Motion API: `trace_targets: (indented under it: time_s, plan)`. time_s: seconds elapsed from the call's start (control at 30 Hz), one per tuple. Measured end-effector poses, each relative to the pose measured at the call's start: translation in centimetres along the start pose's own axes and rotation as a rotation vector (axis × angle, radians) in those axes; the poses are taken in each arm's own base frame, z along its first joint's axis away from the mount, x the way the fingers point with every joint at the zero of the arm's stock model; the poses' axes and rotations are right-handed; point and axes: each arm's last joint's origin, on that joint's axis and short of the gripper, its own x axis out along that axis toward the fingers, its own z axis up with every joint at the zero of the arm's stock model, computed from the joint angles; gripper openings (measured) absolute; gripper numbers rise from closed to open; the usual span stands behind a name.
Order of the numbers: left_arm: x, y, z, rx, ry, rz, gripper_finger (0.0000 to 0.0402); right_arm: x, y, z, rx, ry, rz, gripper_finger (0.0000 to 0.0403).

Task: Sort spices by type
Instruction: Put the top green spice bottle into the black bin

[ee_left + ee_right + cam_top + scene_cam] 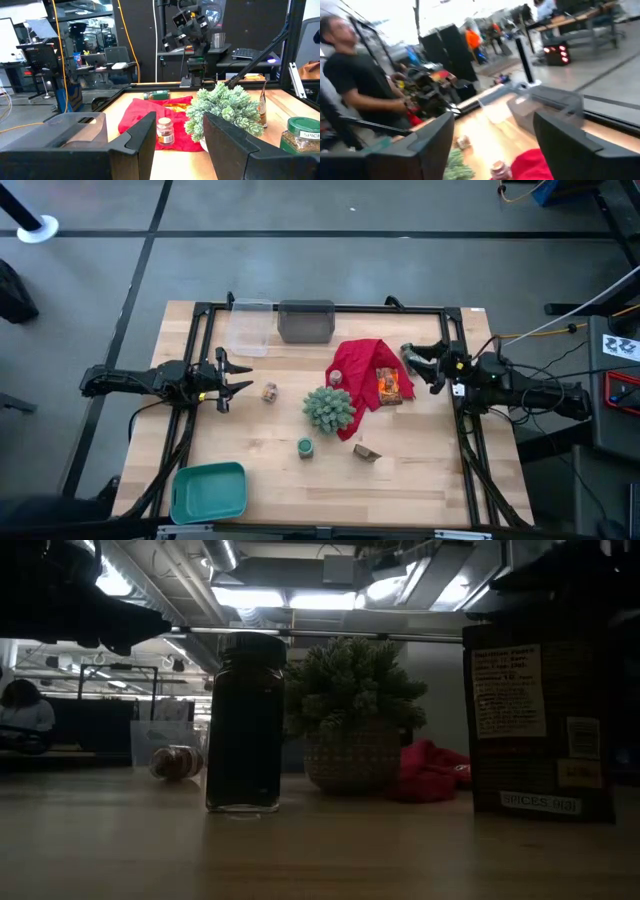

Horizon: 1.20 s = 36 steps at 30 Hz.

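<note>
My left gripper [232, 377] is open, level above the table's left side, pointing at a little tan-brown jar [269, 391] [164, 130] a short way ahead of its fingers. My right gripper [415, 360] is open at the right side, beside the red cloth [362, 370]. An orange packet [388, 385] and a small jar [336, 376] lie on that cloth. A green-lidded jar [305, 446] [300, 135] and a brown packet [367, 452] [540, 720] stand on the table near its front. The spiky green plant [329, 408] sits in the middle.
A clear container [250, 328] and a grey container [306, 321] stand at the table's far edge. A teal bin [208, 492] sits at the near left corner. A person [350, 85] shows in the room beyond the table. Bare wood lies along the near right.
</note>
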Motion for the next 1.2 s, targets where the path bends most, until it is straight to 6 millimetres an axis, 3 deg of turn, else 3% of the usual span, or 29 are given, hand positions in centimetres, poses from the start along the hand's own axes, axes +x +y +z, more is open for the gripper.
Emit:
trace_targets:
  time_s: [0.3,0.5,0.83,1.07,1.2]
  plan:
    - [0.0,0.0,0.0,0.0,0.0,0.0,0.0148,3.4,1.1,4.6,-0.081,0.311,-0.472,0.0294]
    - [0.0,0.0,0.0,0.0,0.0,0.0,0.0148,5.8,0.0,6.0,0.018,0.628,-0.713,0.0294]
    - [0.0,0.0,0.0,0.0,0.0,0.0,0.0148,10.5,-5.5,3.1,0.198,0.973,-0.879,0.0294]
    - [0.0,0.0,0.0,0.0,0.0,0.001,0.0148,11.7,-9.1,1.1,0.251,1.113,-0.989,0.0294]
    - [0.0,0.0,0.0,0.0,0.0,0.001,0.0148,12.0,-10.5,0.3,0.324,1.184,-0.969,0.0294]
